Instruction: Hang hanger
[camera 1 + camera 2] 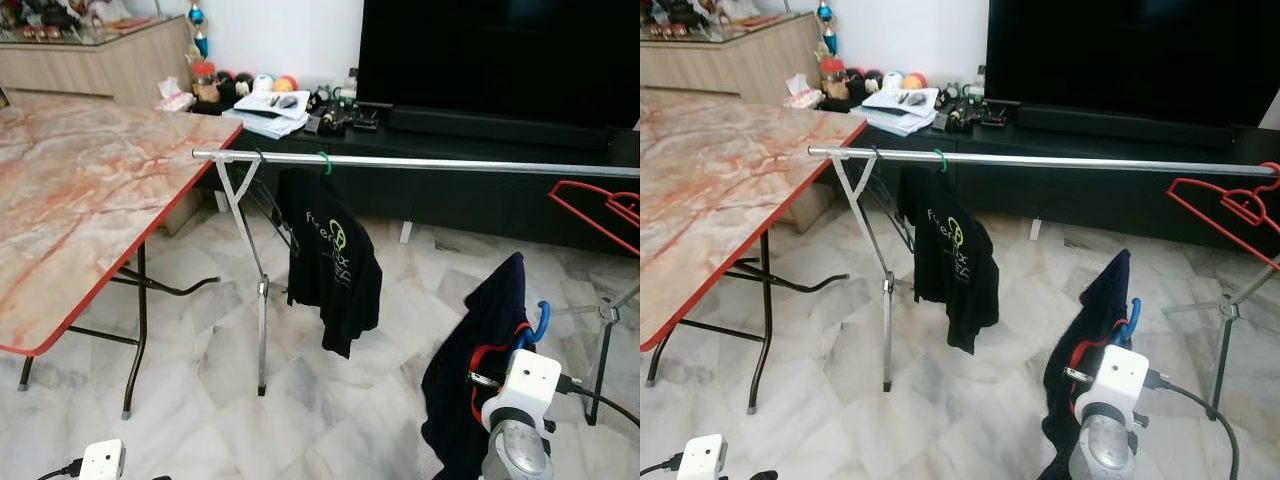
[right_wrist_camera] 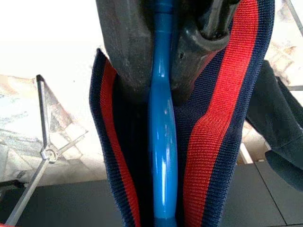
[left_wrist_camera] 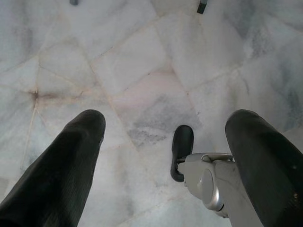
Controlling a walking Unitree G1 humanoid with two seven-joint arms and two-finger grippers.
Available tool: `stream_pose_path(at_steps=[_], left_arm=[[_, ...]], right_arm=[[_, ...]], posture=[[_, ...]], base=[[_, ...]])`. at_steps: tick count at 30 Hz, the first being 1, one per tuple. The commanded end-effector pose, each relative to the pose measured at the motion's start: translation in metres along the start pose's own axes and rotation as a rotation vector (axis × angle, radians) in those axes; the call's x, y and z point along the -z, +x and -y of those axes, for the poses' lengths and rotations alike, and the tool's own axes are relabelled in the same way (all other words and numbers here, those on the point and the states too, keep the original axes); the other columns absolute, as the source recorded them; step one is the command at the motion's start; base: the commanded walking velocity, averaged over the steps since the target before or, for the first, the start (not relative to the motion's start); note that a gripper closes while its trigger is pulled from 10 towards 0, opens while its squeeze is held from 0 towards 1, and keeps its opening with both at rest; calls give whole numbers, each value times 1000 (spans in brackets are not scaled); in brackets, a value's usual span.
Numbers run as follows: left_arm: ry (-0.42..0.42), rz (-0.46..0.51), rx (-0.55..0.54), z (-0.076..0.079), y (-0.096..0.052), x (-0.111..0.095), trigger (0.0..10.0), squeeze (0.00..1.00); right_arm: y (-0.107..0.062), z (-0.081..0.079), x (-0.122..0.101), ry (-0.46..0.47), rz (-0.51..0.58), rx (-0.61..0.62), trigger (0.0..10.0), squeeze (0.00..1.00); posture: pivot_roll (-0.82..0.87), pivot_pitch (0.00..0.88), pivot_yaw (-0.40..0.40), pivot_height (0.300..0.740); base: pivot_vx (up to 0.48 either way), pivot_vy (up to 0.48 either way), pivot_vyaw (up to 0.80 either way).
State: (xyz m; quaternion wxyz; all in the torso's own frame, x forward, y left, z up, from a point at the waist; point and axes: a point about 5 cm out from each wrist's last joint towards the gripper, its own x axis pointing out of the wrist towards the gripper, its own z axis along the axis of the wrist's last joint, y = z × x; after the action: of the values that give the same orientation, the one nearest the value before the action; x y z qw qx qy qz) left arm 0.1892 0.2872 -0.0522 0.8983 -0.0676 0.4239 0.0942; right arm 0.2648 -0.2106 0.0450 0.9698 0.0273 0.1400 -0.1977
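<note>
Two arms on my feed. Right gripper [image 2: 163, 71] raised low right, below rail [image 1: 420, 162], fingers clenched on blue hanger [image 2: 162, 142] carrying navy garment [image 1: 470, 380] with red-striped collar; hanger hook pokes up beside wrist. Left gripper [image 3: 165, 142] hangs idle over marble floor [image 3: 142, 71], fingers spread, grasping nothing. Black t-shirt [image 1: 333, 265] on green hanger [image 1: 324, 160] near rail's left end; chest print starts "fore", rest unreadable in folds. Red hanger [image 1: 600, 210] at rail's right end, cut off by frame edge.
</note>
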Motion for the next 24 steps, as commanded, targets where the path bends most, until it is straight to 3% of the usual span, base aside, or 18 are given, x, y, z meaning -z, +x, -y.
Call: stream_pose_path(at_steps=[1, 24], left_arm=[[3, -2, -14, -6, -1, -2, 10000, 0], [7, 0, -12, -6, -1, -5, 10000, 0]], right_arm=[[1, -4, -9, 4, 33, -10, 10000, 0], [3, -7, -9, 15, 30, -7, 10000, 0]], posture=[[27, 67, 19, 740], [34, 74, 24, 740]], base=[[0, 337, 0], [0, 338, 0]])
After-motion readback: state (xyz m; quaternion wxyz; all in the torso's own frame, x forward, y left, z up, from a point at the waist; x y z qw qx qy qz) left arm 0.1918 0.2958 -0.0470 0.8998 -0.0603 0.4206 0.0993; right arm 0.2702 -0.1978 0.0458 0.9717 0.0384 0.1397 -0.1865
